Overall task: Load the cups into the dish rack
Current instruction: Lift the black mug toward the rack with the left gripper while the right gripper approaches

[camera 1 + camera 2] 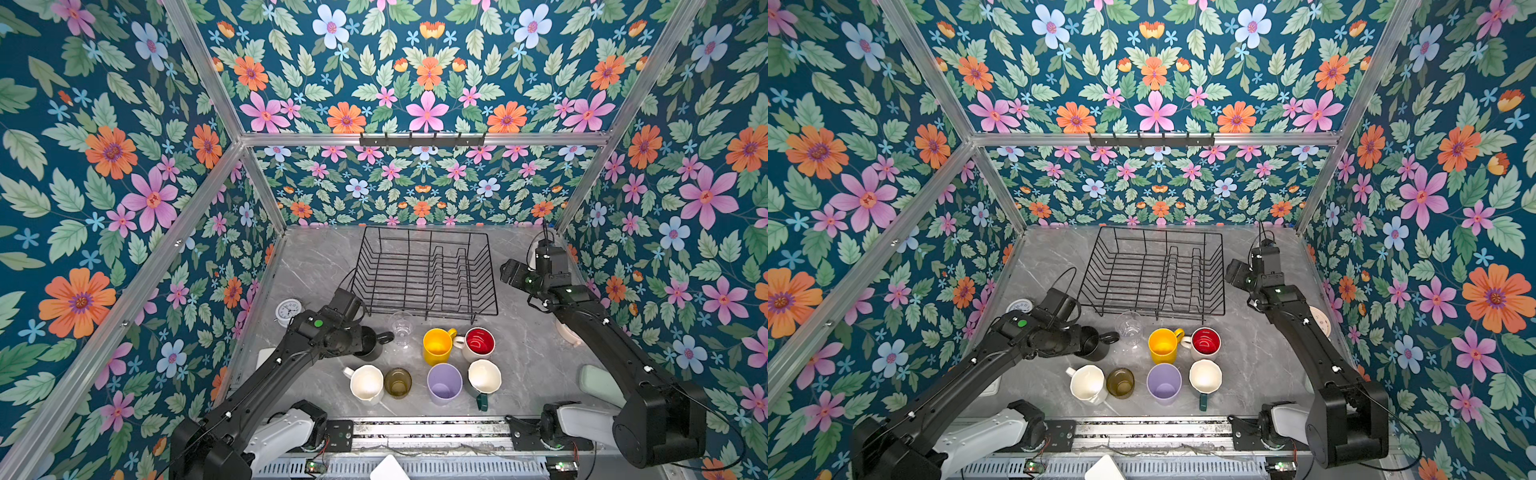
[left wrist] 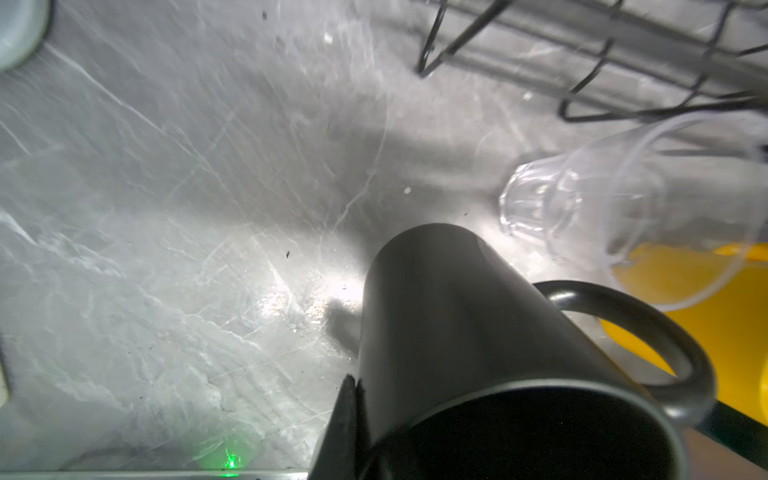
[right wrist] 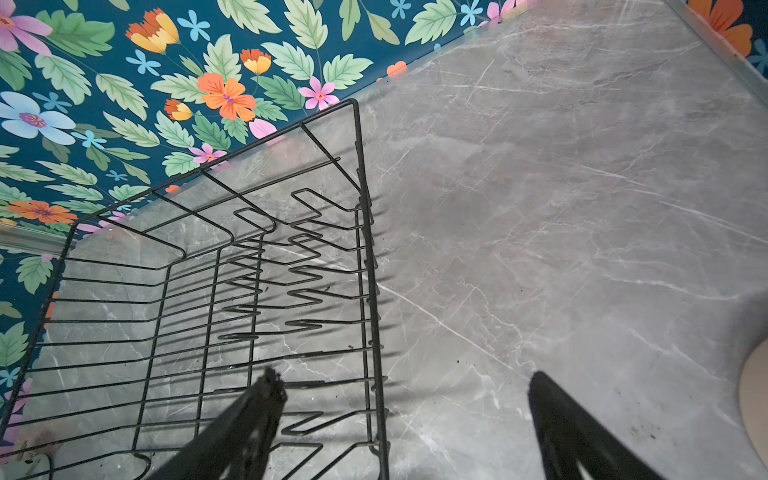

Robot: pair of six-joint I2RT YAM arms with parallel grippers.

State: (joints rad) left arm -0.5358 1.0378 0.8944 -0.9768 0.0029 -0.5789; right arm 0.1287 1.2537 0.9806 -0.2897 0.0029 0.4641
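**Top views.** My left gripper is closed on the wall of the black mug. The mug is at the left end of the back row of cups, just in front of the rack. In that row, the clear glass is just beside it, followed by the yellow mug and the red mug. The front row holds the white mug, olive glass, lilac tumbler and teal-handled white mug. All seven of these cups stand on the desk, and the rack holds nothing. My right arm is raised beside the rack's right side.

**Left wrist view.** One finger presses the outside of the mug wall; the other is hidden inside. The mug leans, and I cannot tell whether its base is off the desk. Its handle points towards the clear glass.

- Risk: a pinch on one thin wall could let the mug pivot or slip as I raise it.
- Risk: a swinging handle could topple the light glass beside it.
- Risk: a low carry could catch the mug's base on the rack's front rim.

**Right wrist view.** My right gripper is spread wide and holds nothing. It hangs over the rack's side rim and bare desk. If I leave it there, it may obstruct the mug's path into the rack.
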